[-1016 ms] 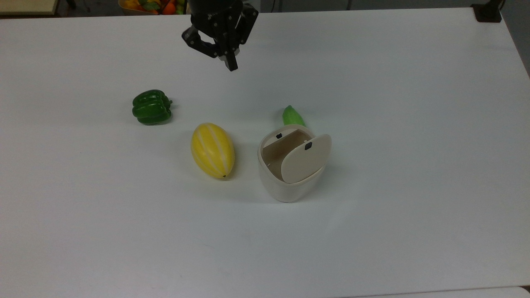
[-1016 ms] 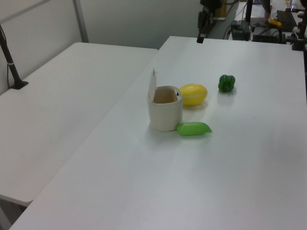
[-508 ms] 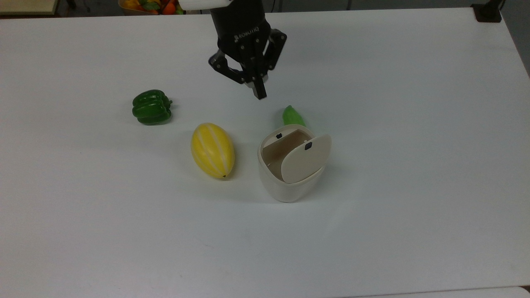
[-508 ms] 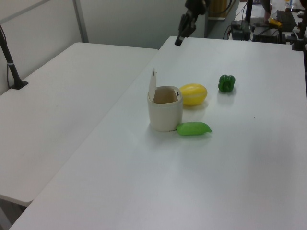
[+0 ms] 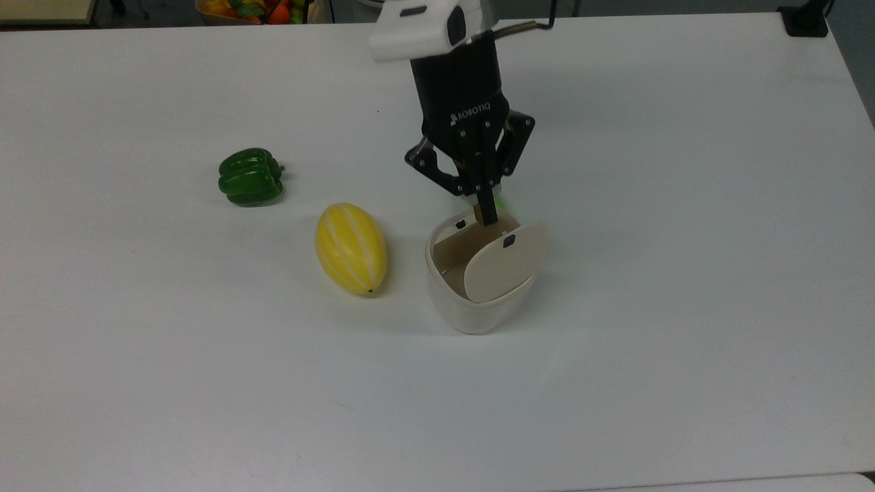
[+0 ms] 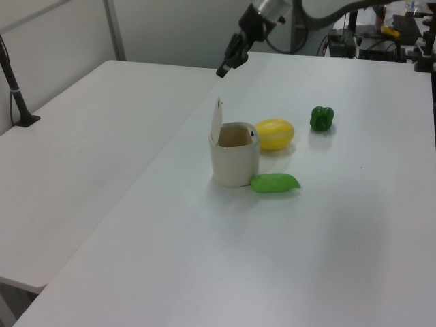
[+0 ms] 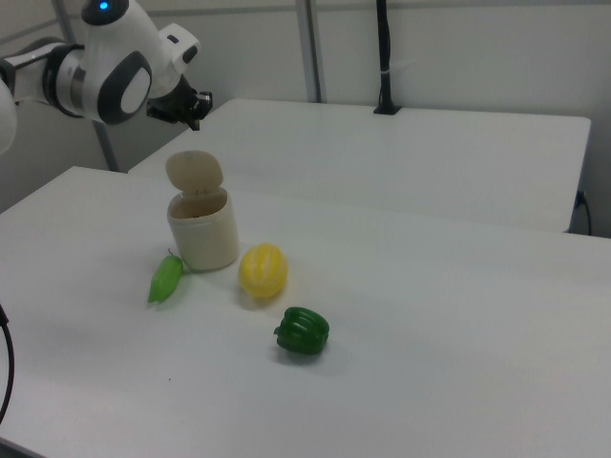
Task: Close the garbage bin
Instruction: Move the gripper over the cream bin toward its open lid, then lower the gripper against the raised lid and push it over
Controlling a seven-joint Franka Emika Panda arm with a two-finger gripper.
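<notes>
Hovering above the garbage bin [image 5: 478, 287], my end effector [image 5: 487, 217] shows its two fingers pressed together into one dark tip, pinching nothing. From the top view that tip overlaps the bin's far rim. The left view tells me otherwise: there the end effector [image 6: 221, 71] hangs well above the upright lid [image 6: 216, 121], apart from it, with clear air between.

I see the garbage bin [image 6: 234, 162] standing upright near the middle of the white counter [image 5: 683, 273], its mouth open and its lid [image 5: 504, 261] tipped up on the hinge. A small black latch mark sits on the lid and another on the bin's inner rim.

On the top view's left of the bin lies a yellow melon [image 5: 351, 247], near but not touching. Further to the top view's left sits a green bell pepper [image 5: 249, 177], well apart. The green pea pod [image 6: 274, 182] lies just beside the bin's base in the left view; from the top view the arm covers nearly all of it.

On the top view's right of the bin the counter is bare out to its edge, and so is the near side. The right view gives me the lid's flat inner face [image 7: 195, 171] and a second white counter [image 7: 430, 153] beyond.
</notes>
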